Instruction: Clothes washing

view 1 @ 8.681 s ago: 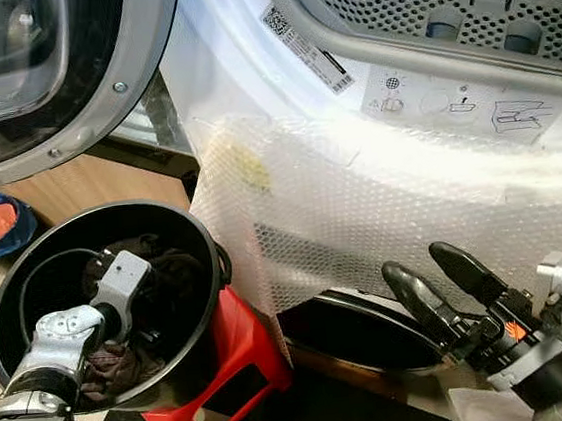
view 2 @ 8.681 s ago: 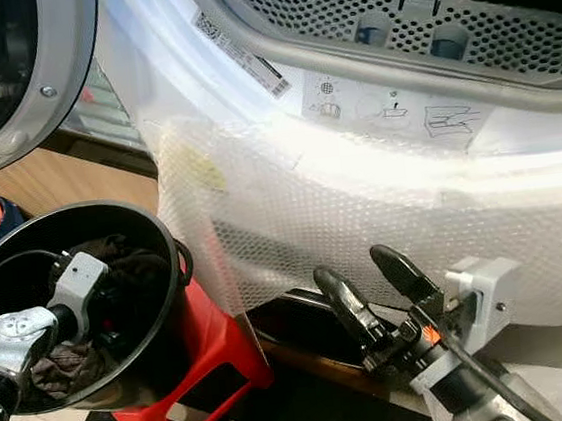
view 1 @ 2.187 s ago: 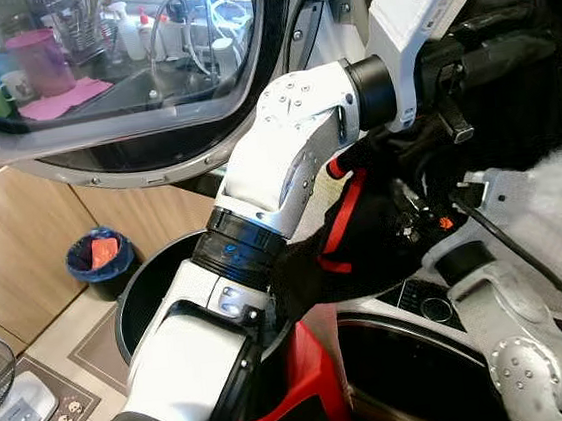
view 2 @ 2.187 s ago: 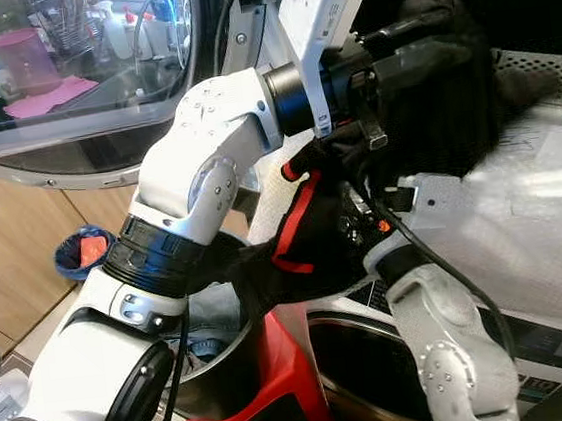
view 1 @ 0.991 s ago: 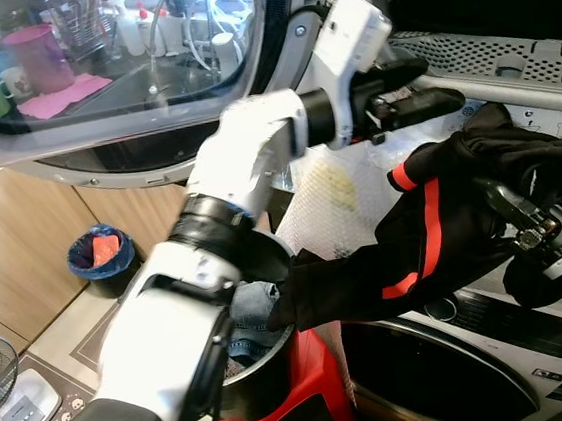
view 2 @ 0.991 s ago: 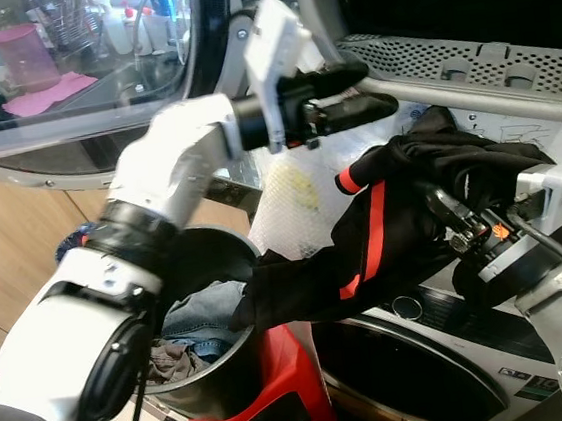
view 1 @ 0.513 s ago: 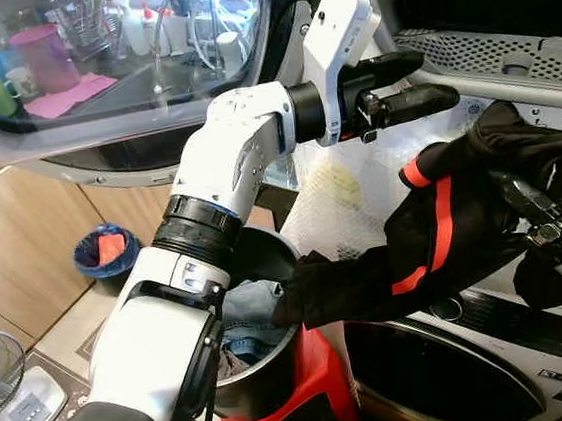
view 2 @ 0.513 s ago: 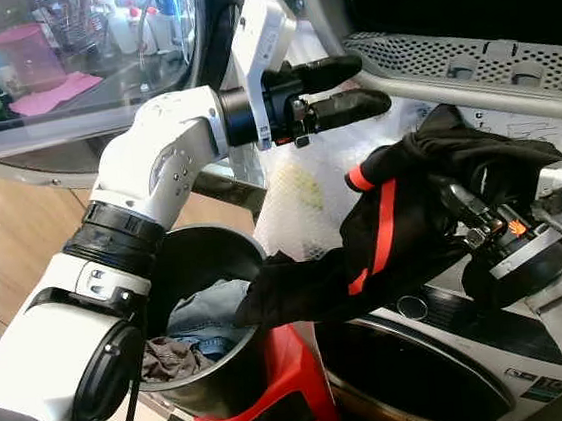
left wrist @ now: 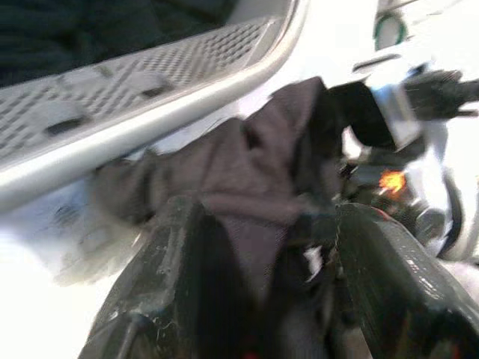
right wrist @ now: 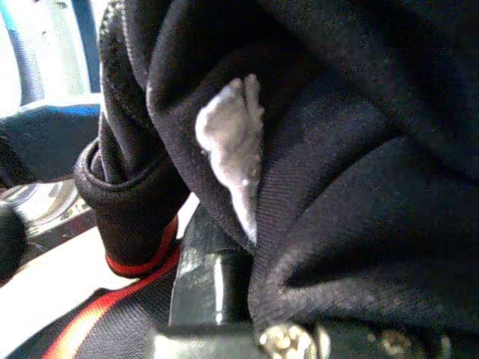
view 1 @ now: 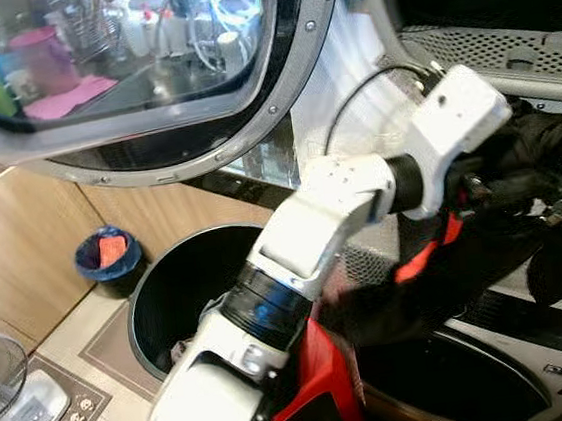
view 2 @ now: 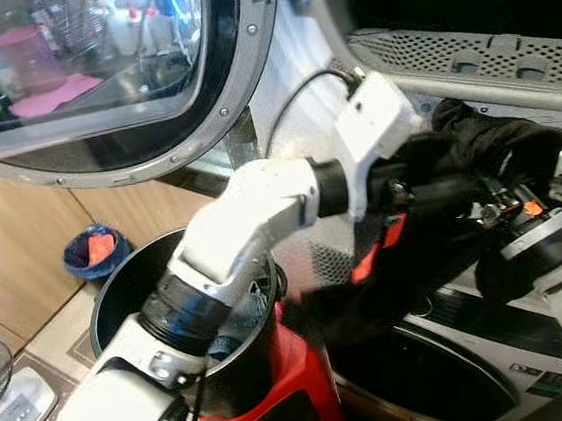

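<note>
Black garment [right wrist: 352, 187], red-trimmed cuff, draped over tool finger [right wrist: 213, 265].

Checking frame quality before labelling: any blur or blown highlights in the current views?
Eye views: left arm motion-smeared, background sharp. Left wrist view: soft throughout, black garment blurred, washer front blown white. Right wrist view: garment weave crisp, bright glare at upper left.

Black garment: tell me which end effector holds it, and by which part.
The right end effector grips the garment in its bunched upper folds. The left end effector reaches open around those folds; whether it grips cannot be told.
</note>
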### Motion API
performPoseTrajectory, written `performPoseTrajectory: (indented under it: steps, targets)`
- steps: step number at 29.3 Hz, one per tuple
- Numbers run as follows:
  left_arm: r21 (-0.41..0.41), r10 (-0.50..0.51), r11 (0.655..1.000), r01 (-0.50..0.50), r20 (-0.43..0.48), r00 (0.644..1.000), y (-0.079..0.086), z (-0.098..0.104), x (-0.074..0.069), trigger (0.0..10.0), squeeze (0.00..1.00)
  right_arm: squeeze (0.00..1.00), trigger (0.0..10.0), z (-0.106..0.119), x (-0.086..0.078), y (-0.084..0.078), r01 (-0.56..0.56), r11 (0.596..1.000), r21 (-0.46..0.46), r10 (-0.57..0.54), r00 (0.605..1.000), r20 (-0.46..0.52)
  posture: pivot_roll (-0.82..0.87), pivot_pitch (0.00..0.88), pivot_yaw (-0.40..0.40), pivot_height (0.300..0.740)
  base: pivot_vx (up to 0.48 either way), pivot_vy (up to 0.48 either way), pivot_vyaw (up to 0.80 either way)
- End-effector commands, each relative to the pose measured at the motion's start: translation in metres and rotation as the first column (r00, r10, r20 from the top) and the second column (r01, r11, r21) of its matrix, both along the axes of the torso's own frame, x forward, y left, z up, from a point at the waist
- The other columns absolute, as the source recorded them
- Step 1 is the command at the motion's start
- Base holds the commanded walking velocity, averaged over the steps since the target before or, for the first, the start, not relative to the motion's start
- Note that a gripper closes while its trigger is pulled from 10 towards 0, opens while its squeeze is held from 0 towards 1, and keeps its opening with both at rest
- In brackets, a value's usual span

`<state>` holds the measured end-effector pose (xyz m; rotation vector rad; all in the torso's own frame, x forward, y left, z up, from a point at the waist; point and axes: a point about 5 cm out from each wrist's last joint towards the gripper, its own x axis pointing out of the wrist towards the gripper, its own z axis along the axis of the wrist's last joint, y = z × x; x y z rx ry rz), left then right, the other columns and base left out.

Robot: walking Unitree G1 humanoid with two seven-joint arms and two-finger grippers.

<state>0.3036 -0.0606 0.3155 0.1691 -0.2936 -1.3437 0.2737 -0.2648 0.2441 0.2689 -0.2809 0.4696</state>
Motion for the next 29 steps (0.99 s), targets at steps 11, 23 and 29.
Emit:
performPoseTrajectory:
  steps: [11,23,29]
  targets:
    - [0.023,0.029,0.999,-0.030,0.006,1.000,0.004,-0.021,-0.019,10.0,0.00,0.00,6.4,0.031,-0.014,-0.028,0.051,0.999,0.012,-0.052,0.993,0.102,0.00,0.104,0.077,0.740,0.000,0.000,0.00]
    - [0.042,0.180,0.982,-0.184,0.074,0.981,0.031,-0.046,-0.022,10.0,0.00,0.00,10.0,0.080,-0.013,-0.036,0.004,0.997,0.078,-0.024,0.967,0.253,0.00,0.110,0.057,0.740,0.000,0.000,0.00]
    - [0.031,0.281,0.959,-0.282,0.047,0.959,0.051,-0.062,-0.022,10.0,0.00,0.00,10.0,0.108,-0.015,-0.044,-0.068,0.988,0.137,0.017,0.939,0.344,-0.01,0.105,0.039,0.740,0.000,0.000,0.00]
